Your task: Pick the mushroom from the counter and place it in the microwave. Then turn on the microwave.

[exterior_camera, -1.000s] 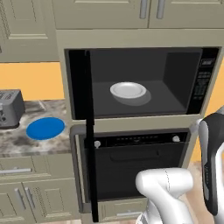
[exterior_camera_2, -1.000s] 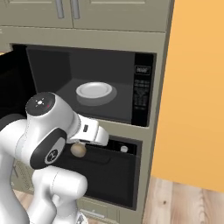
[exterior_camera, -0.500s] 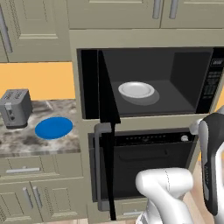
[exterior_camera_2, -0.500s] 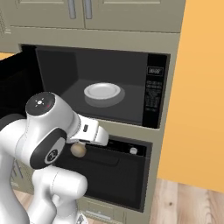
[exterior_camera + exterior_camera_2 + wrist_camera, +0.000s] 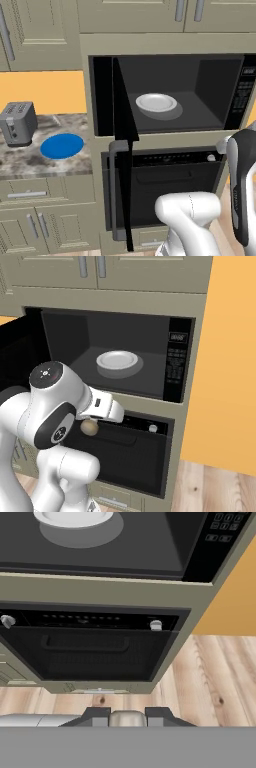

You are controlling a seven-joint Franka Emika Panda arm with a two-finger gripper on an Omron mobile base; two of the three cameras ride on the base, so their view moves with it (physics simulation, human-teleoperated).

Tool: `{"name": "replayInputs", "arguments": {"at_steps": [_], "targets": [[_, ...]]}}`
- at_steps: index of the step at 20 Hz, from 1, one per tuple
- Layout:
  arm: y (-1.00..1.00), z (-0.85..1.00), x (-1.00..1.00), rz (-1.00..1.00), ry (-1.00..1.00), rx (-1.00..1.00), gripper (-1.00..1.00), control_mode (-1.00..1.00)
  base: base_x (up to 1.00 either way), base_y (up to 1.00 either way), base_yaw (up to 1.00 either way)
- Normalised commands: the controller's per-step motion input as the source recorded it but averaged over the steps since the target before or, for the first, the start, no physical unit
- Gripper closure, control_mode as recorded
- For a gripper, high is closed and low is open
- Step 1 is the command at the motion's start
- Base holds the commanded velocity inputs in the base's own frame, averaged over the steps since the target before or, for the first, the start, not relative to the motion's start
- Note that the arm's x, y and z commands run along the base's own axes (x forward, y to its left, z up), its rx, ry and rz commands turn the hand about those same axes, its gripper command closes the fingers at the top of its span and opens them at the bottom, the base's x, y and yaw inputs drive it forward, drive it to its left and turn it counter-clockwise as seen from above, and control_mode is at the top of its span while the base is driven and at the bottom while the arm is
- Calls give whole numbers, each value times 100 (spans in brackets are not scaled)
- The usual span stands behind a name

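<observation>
The small tan mushroom (image 5: 89, 427) hangs under the white hand in front of the oven, and my gripper (image 5: 90, 422) is shut on it. In the hand view the mushroom (image 5: 127, 717) sits between the two dark fingertips (image 5: 98, 716) of the gripper (image 5: 127, 716). The microwave (image 5: 240, 95) stands open above, its door (image 5: 122, 115) swung out to the left, with a white plate (image 5: 156, 102) inside. That plate (image 5: 116, 361) and the keypad (image 5: 176, 358) are in the right base view. The counter (image 5: 30, 160) lies to the left.
A grey toaster (image 5: 17, 122) and a blue round plate (image 5: 62, 145) stand on the counter. Below the microwave is the black oven (image 5: 95, 652) with knobs (image 5: 156, 625). An orange wall (image 5: 230, 356) stands to the right, and wood floor (image 5: 215, 677) lies below.
The whole scene has slid right in both base views, so the base has moved. The gripper has stayed shut on the mushroom.
</observation>
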Motion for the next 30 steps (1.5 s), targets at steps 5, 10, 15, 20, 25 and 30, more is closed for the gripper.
{"name": "replayInputs", "arguments": {"at_steps": [5, 10, 15, 20, 25, 30], "targets": [[0, 0, 0, 0, 0, 0, 100, 100, 0, 0, 0], [0, 0, 0, 0, 0, 0, 100, 100, 0, 0, 0], [0, 0, 0, 0, 0, 0, 100, 100, 0, 0, 0], [0, 0, 0, 0, 0, 0, 100, 100, 0, 0, 0], [0, 0, 0, 0, 0, 0, 100, 100, 0, 0, 0], [0, 0, 0, 0, 0, 0, 100, -100, 0, 0, 0]]}}
